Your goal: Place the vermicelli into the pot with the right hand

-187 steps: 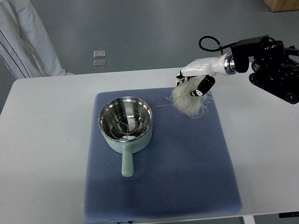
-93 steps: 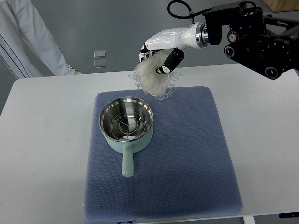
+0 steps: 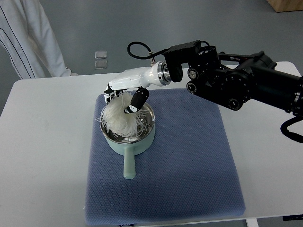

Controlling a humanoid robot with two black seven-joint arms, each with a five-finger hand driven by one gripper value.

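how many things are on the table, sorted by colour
blue: 1, the mat
mint green: 1, the pot
white: 1, the vermicelli, held over the pot in the right hand
total: 3

White table (image 3: 42, 142) w/ blue mat (image 3: 189, 165); grey floor (image 3: 142, 23) behind.

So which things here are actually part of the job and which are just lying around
Part of the job:
- vermicelli, gripped over the pot
- pot, pale green, handle toward the camera
- right hand, closed on the vermicelli

Just lying about:
- blue mat under the pot
- white table
- two small square tiles on the floor
- person standing at top left
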